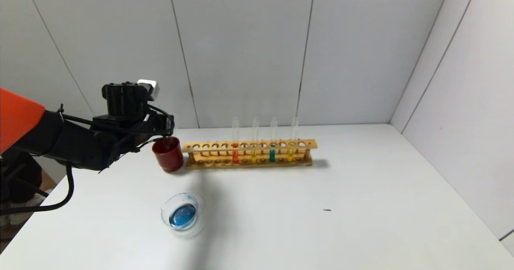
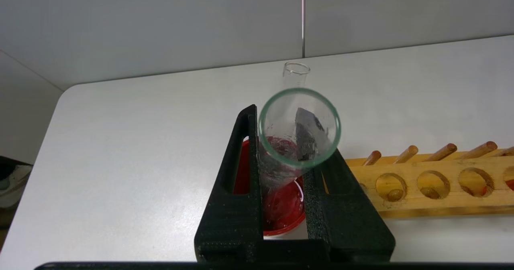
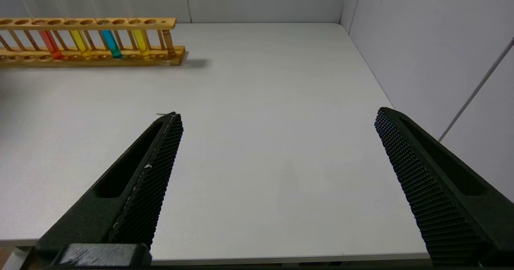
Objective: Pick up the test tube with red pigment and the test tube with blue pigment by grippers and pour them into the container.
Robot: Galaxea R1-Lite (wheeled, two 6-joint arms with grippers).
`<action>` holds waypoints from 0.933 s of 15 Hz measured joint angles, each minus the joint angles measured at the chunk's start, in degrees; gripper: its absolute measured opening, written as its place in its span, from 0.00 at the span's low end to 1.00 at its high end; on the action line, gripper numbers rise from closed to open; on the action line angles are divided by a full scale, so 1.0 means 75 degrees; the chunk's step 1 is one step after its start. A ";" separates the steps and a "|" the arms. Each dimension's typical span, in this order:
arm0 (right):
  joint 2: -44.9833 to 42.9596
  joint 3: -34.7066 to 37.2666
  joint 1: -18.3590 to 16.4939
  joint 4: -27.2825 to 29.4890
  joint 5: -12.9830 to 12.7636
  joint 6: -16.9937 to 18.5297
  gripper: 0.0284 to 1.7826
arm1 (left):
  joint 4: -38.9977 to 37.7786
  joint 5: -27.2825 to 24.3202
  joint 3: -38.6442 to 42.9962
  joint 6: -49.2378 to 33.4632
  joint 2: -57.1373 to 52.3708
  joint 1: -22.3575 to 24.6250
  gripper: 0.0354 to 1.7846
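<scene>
- Well, the left gripper [image 2: 281,169] pinches an emptied tube [image 2: 295,141] above the red cup [image 1: 168,154], near the bench's left edge.
- Right gripper [image 3: 277,141] gapes wide, near the right edge.
- Dish [image 1: 179,212] holds blue liquid.

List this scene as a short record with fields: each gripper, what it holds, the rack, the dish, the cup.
left gripper: shut on an empty clear tube, held tilted above the red cup
red cup: at the rack's left end; a second clear tube shows beyond it
right gripper: open, holding nothing, above bare table
rack: wooden, four tubes standing; liquids left to right red, yellow, teal-blue, yellow
container: clear glass dish in front of the cup, with blue liquid inside
</scene>
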 joint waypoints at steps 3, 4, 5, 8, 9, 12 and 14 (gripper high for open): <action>0.0000 0.0000 0.0000 -0.0003 0.0000 -0.0003 0.98 | -0.0060 -0.0002 -0.0020 0.0015 0.0301 0.0049 0.17; 0.0000 0.0000 0.0000 0.0000 0.0000 0.0000 0.98 | -0.0067 0.0000 -0.0049 0.0011 0.0393 0.0059 0.17; 0.0000 0.0000 0.0000 0.0000 0.0000 0.0000 0.98 | -0.0081 0.0007 -0.0081 0.0005 0.0473 0.0078 0.18; 0.0000 0.0000 0.0000 -0.0003 0.0000 -0.0003 0.98 | -0.0327 0.0013 -0.0104 0.0011 0.0639 0.0140 0.26; 0.0000 0.0000 0.0000 0.0000 0.0000 0.0000 0.98 | -0.0358 0.0003 -0.0104 0.0023 0.0673 0.0140 0.33; 0.0000 0.0000 0.0000 0.0000 -0.0003 0.0000 0.98 | -0.0379 0.0007 -0.0085 0.0034 0.0702 0.0146 0.61; 0.0000 0.0000 0.0000 -0.0003 0.0000 0.0000 0.98 | -0.0372 0.0003 -0.0063 0.0034 0.0671 0.0143 0.78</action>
